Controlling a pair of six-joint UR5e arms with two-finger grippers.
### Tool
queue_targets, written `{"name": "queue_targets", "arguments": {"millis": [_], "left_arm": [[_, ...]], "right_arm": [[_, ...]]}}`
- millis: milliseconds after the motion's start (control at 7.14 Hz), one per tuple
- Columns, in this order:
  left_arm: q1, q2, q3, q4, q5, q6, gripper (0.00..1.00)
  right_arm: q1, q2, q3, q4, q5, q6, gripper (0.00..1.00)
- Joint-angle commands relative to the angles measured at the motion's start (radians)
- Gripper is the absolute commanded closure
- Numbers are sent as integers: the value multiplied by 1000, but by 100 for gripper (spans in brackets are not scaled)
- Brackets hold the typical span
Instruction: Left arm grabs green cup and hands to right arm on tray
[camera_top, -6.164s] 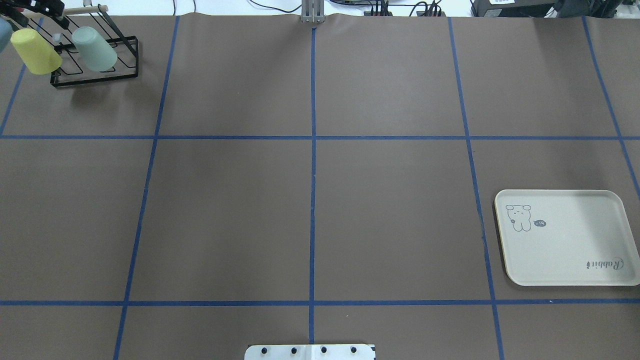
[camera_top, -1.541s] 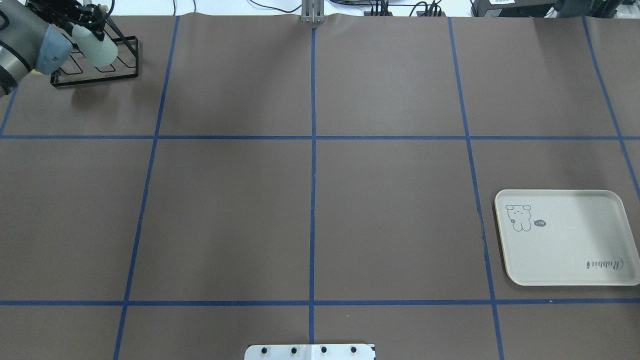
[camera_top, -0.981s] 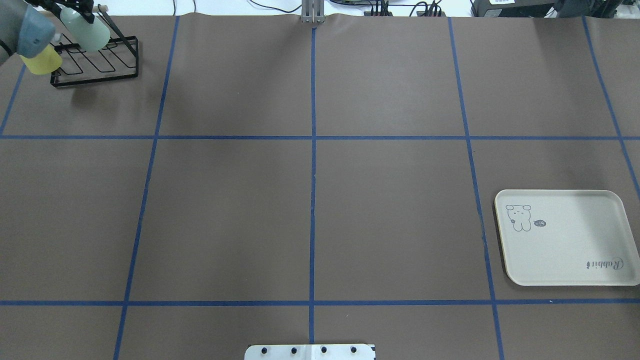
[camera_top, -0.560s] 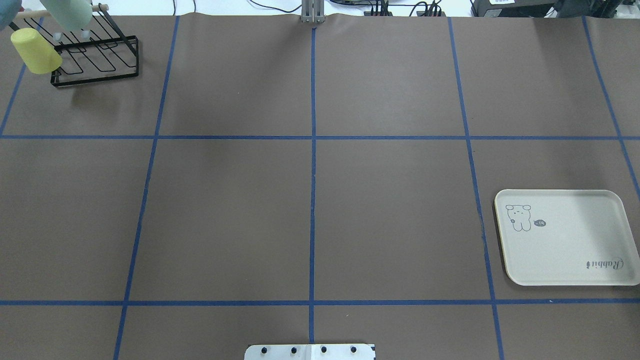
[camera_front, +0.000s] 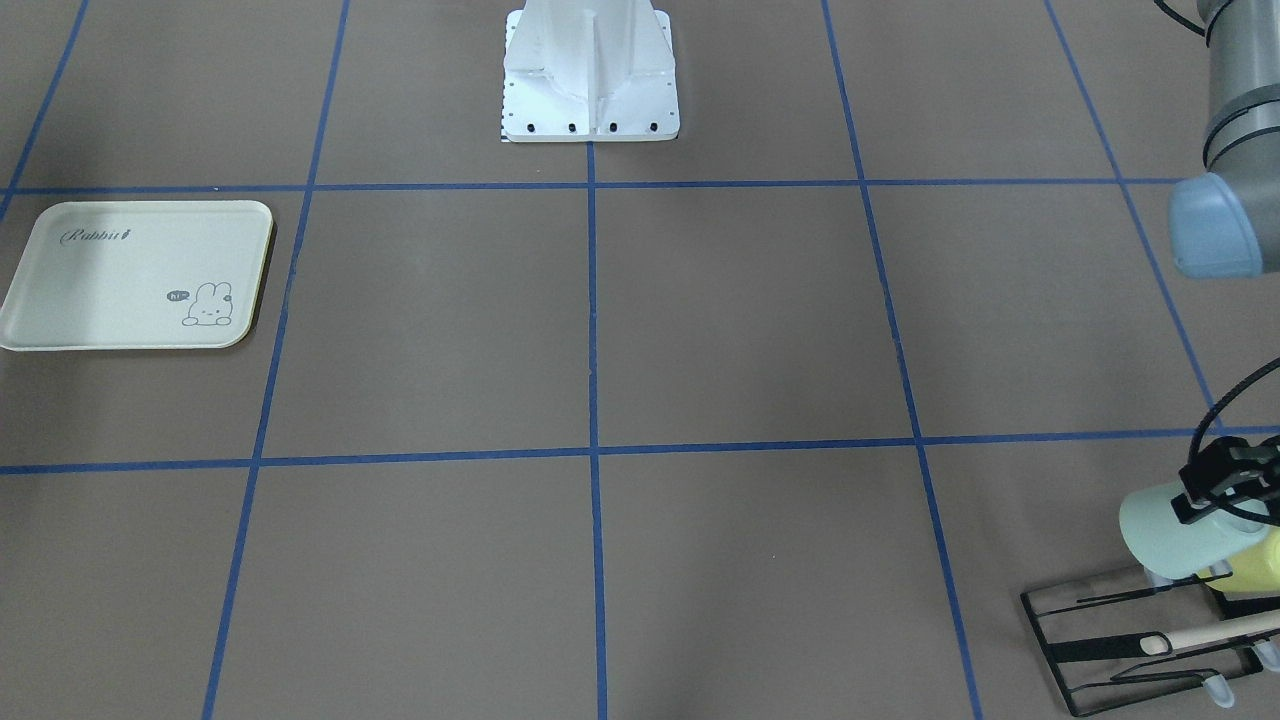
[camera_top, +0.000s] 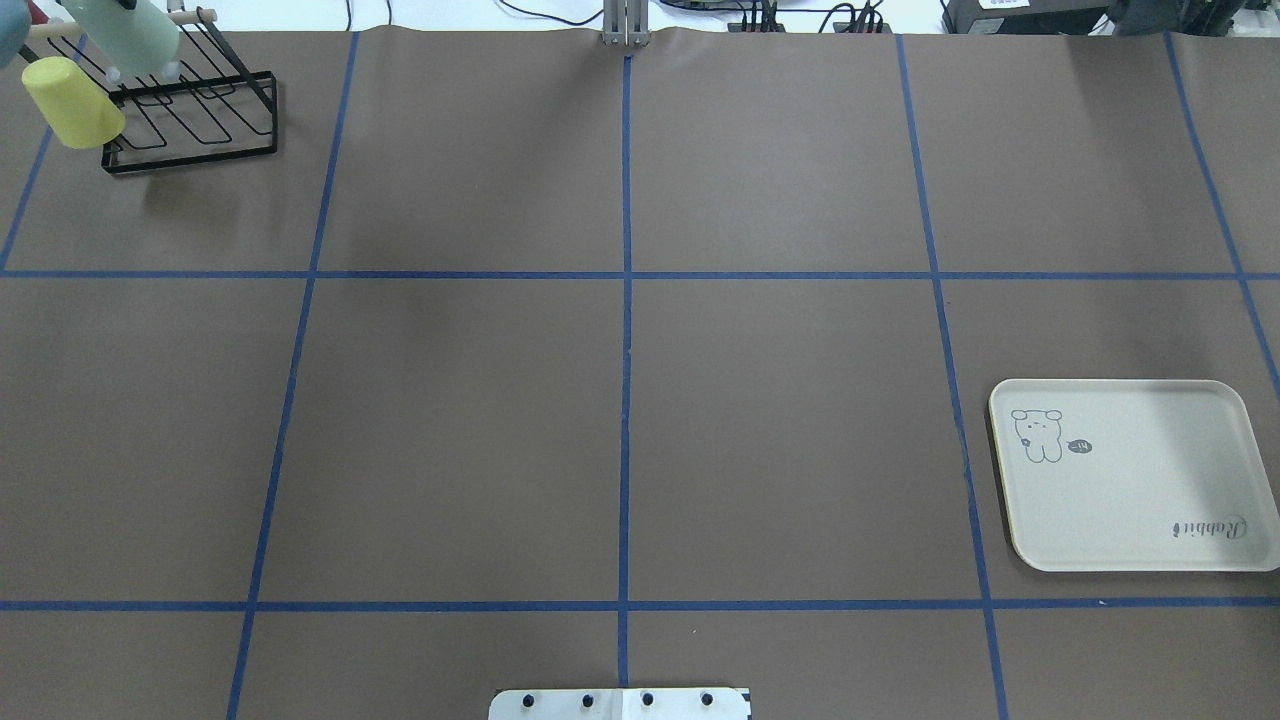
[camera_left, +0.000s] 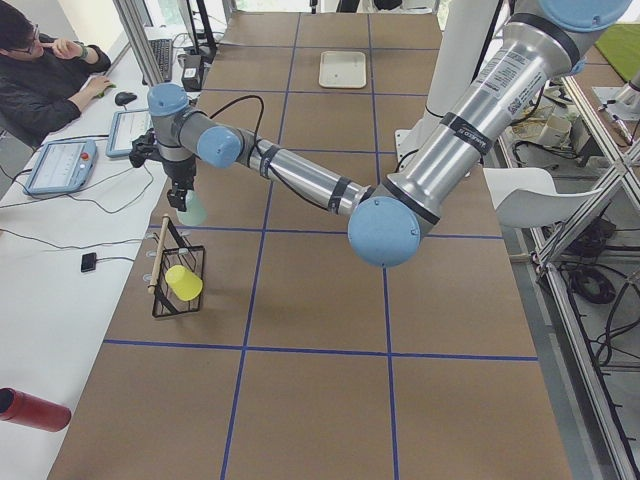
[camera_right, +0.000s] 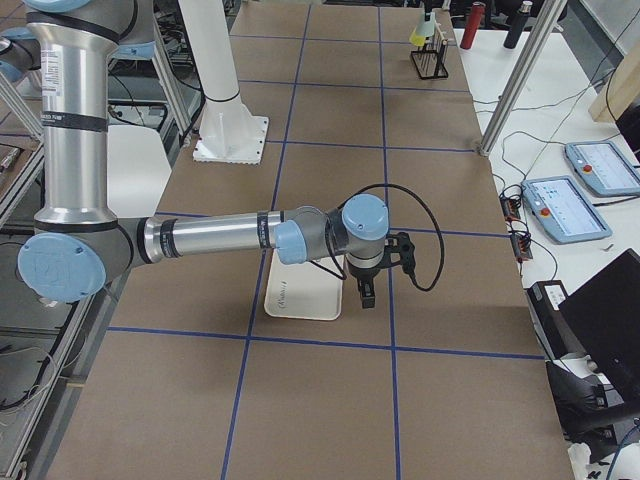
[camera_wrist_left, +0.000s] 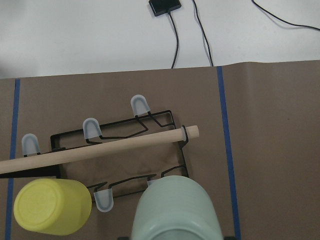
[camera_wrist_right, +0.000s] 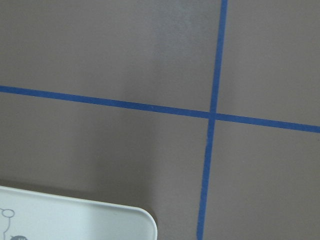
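Note:
My left gripper (camera_front: 1222, 490) is shut on the pale mint-green cup (camera_front: 1165, 530) and holds it tilted just above the black wire rack (camera_front: 1130, 640). The cup also shows at the far-left top corner of the overhead view (camera_top: 125, 38), in the left side view (camera_left: 192, 208), and at the bottom of the left wrist view (camera_wrist_left: 175, 210). The cream tray (camera_top: 1150, 500) with its bunny drawing lies empty on the right side. My right gripper (camera_right: 365, 290) hangs beside the tray's far edge (camera_right: 300, 300); I cannot tell whether it is open or shut.
A yellow cup (camera_top: 72, 88) sits upside down on a peg of the rack (camera_top: 190, 130), beside the green cup. A wooden rod (camera_wrist_left: 100, 147) runs along the rack's top. The robot's white base (camera_front: 590, 70) stands mid-table. An operator (camera_left: 45, 70) sits beyond the table.
The left gripper closed on the green cup on the rack and lifted it off its peg, up and toward the table's far-left corner. The yellow cup is uncovered again. The tray has not moved.

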Motion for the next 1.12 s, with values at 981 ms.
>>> {"name": "queue_targets", "arguments": {"millis": [981], "left_arm": [[191,19,-234,-408,-166,-981,100]], "right_arm": [[-119,279,7,284,142,804,0]]}}
